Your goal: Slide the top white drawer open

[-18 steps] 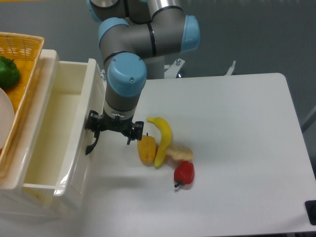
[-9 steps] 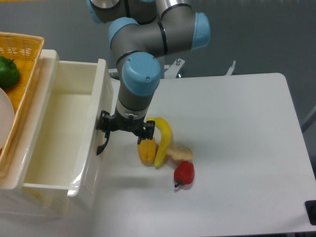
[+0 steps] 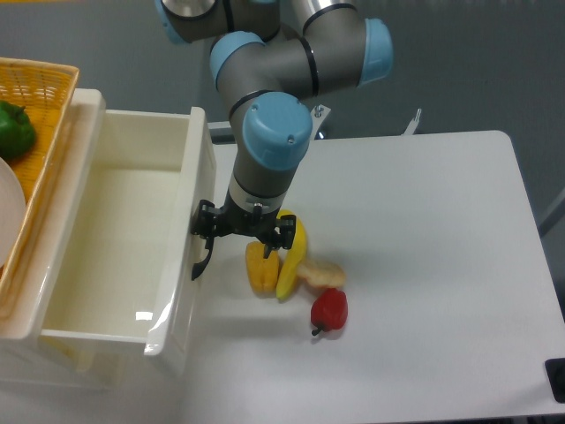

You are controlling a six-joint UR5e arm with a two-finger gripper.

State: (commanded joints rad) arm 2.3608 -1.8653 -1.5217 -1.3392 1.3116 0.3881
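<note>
The top white drawer [image 3: 196, 181] stands far out of its cabinet, a deep glossy cream tray with nothing inside. Its black curved handle [image 3: 200, 258] hangs on the front panel, facing the table. My gripper [image 3: 244, 231] points down right beside that panel, fingers spread wide and open. The left finger [image 3: 205, 221] sits against the top of the handle, as if hooked behind it. The right finger [image 3: 284, 235] hovers over the fruit.
A yellow banana [image 3: 295, 254], an orange pepper [image 3: 259, 270], a pale food piece [image 3: 323, 276] and a red pepper [image 3: 329, 309] lie just right of the gripper. A yellow wicker basket [image 3: 40, 84] with a green pepper [image 3: 13, 129] sits on the cabinet top.
The drawer front has slid further right, out of the cabinet, with the gripper moving right alongside its handle. The right finger now reaches over the orange pepper and banana.
</note>
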